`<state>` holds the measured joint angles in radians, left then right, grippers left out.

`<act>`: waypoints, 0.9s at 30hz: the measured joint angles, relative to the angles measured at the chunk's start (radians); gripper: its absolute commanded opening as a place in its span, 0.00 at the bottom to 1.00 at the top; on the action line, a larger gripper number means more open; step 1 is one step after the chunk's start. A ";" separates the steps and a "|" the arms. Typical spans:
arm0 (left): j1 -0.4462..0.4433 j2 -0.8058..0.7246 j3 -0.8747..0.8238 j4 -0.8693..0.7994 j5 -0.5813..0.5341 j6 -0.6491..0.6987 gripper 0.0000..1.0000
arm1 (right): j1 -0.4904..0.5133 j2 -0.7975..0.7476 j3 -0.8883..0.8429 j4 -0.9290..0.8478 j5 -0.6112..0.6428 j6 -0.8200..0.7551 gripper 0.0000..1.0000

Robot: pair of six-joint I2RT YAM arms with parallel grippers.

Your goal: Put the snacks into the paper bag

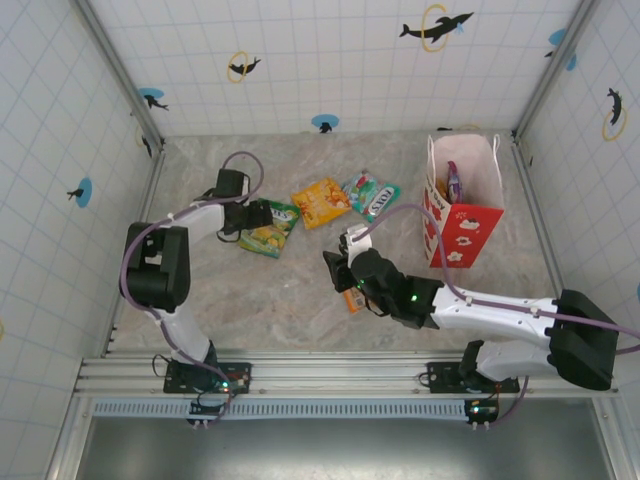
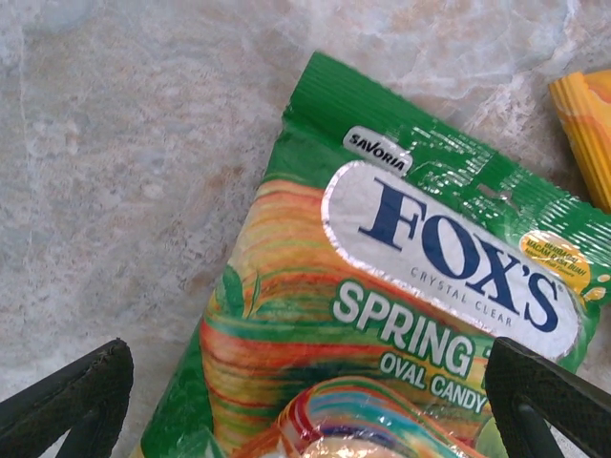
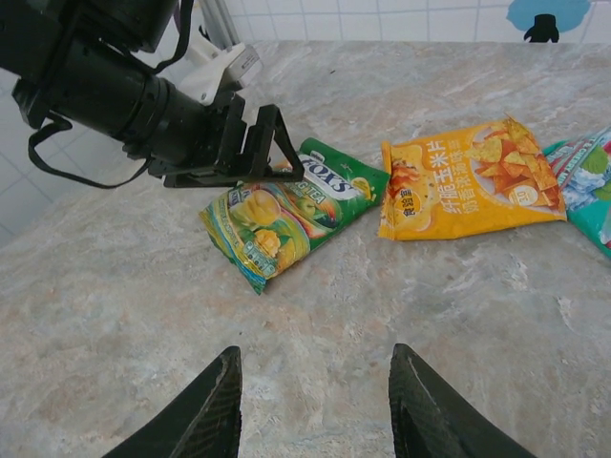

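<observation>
Right claw [image 3: 315, 353] seen parted and empty over the desk [image 1: 280, 300], left claw [image 2: 307, 351] spread wide astride the green packet [image 2: 382, 286], packet laid flat well left of the upright paper bag [image 1: 465, 215], long axis slanted, green header end turned toward the bag

You see a beige marbled tabletop [image 1: 260, 305] walled behind and on both sides by white tiled panels [image 1: 330, 60] dotted with dolphin stickers [image 1: 437, 27].

Bright, even light, soft faint shadows, sheen on the green packet [image 2: 401, 315], wrist close-up slightly soft
</observation>
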<state>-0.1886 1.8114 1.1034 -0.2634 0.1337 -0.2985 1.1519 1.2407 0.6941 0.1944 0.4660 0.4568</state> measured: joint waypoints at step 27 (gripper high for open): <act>-0.097 -0.066 -0.094 -0.094 0.272 0.132 0.86 | 0.000 0.060 -0.020 0.006 -0.072 0.009 0.44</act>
<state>-0.2859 1.7458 1.0096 -0.3576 0.4057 -0.1661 1.1519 1.3006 0.6739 0.2005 0.3943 0.4660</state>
